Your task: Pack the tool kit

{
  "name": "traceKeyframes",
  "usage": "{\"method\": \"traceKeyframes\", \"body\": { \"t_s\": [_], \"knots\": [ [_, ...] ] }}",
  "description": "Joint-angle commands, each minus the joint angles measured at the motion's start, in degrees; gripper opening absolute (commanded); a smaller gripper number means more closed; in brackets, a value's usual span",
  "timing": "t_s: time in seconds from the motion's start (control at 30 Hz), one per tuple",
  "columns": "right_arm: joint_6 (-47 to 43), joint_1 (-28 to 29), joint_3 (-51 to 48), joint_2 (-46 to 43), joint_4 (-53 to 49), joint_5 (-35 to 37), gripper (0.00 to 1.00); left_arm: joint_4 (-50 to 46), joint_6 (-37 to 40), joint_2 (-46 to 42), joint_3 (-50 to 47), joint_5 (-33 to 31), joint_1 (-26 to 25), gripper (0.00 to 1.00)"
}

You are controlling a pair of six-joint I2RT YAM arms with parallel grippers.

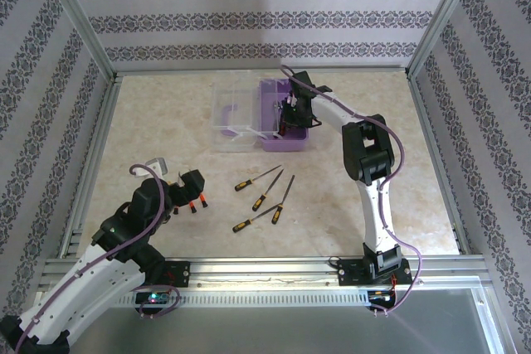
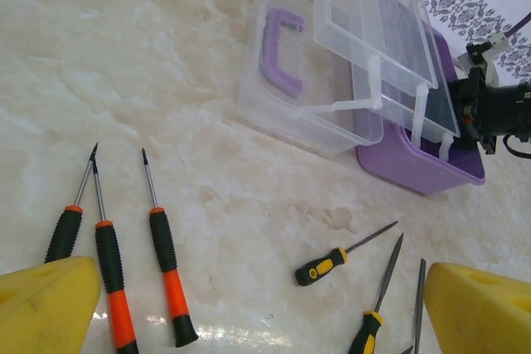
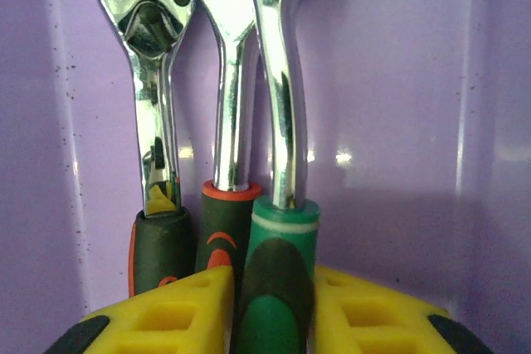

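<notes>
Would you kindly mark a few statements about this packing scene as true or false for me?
1. The tool kit's clear lid stands open. True.
2. The left end effector grips a screwdriver. False: it is open, with nothing between its fingers.
3. Three ratchets lie in the lilac base. True.
4. Every screwdriver is packed. False: several screwdrivers lie on the table.
5. The right end effector is over bare table. False: it is inside the base, fingers either side of the green-handled ratchet.
</notes>
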Motion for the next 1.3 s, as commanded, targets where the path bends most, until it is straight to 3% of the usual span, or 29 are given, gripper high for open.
{"method": "traceKeyframes", "body": {
  "t_s": [0.0, 0.57, 0.67, 0.83, 0.97, 1.17, 1.27],
  "knots": [
    [1.32, -1.18, 1.66, -1.74, -0.31, 0.31, 0.32, -0.27, 0.58, -1.1, 0.8, -2.07, 0.58, 1.0],
    [1.28, -2.32, -2.92, -16.93, 1.47, 2.46, 0.37, 0.23, 2.77, -1.94, 4.41, -6.03, 0.62, 1.0],
    [0.95, -2.24, -11.0, -23.68, 6.86, 0.61, 0.37, 0.64, 5.43, -0.77, 5.94, -6.56, 0.63, 1.0],
    [4.07, -1.43, -33.34, -37.56, 24.31, -3.64, 0.38, -0.33, 6.64, 3.43, 9.28, -9.51, 0.71, 1.0],
    [6.8, 2.98, -48.34, -44.29, 37.31, -2.69, 0.34, 0.85, 7.94, 7.41, 10.07, -10.1, 0.76, 1.0],
    [4.22, 10.91, -58.74, -49.58, 44.44, 0.95, 0.3, -1.05, 5.42, 16.84, 11.57, -9.65, 1.22, 0.86],
    [1.91, 13.7, -63.12, -53.0, 48.09, 3.39, 0.29, -0.67, 4.57, 20.34, 11.79, -9.18, 1.34, 0.84]
  ]
}}
